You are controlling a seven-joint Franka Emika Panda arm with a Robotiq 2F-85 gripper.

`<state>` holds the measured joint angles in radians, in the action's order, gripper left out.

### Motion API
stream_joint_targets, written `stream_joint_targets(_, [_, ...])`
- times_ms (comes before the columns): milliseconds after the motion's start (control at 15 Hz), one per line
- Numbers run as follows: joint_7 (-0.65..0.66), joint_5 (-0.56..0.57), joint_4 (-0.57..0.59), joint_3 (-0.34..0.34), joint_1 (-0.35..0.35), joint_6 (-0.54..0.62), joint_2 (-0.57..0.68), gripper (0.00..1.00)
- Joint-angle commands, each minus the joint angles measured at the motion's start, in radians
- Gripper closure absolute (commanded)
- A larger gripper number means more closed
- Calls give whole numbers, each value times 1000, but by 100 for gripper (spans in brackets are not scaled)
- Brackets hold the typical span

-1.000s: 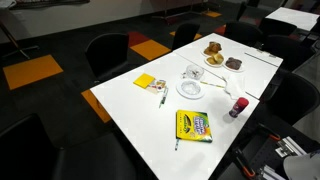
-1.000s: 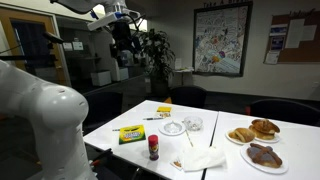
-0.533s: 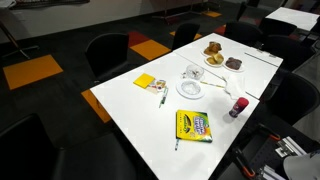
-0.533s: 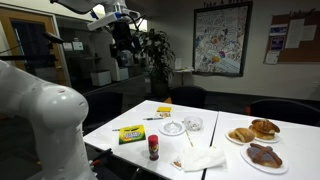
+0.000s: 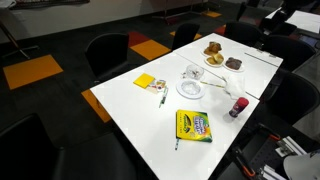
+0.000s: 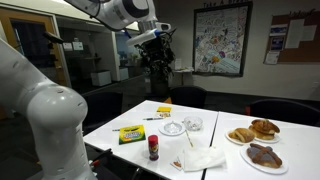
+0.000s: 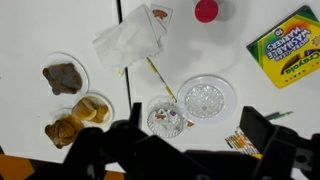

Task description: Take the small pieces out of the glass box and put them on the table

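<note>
While the claw (image 6: 155, 45) hangs high above the desk (image 5: 150, 110), jaws spread and empty, the glass box (image 7: 165, 118) stands on it well below, just beside the round dish (image 7: 207, 100), framed between the fingers (image 7: 255, 130) in the wrist view.

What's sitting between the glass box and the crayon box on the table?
A round clear dish lies between the glass box and the crayon box, clearest in the wrist view.

White table (image 7: 60, 30), clear glass box (image 7: 165, 118)
</note>
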<state>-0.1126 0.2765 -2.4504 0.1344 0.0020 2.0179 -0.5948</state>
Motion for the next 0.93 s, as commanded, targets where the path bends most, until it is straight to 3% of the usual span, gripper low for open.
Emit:
stream_joint_targets(0, [-122,-54,104,83,-17,208,241,0])
stream_joint_targets(133, [-214,-126,164,162,36,277,365,0])
stream_joint_targets(400, [-523,-416,343,258,110,201,616,0])
stream_joint_targets(467, [-604,-476,395,256,98,176,680,0])
stream_joint_targets(533, [-656,-510,450,173,8,154,743,0])
stream_joint_targets(600, [-680,-508,511,150,-17,132,804,0])
stream_joint_targets(667, [-681,-469,565,128,-51,39,835,0])
stream_joint_targets(733, [-620,-457,424,100,-54,163,726,0])
stream_joint_targets(867, [-637,-451,512,76,-87,96,807,0])
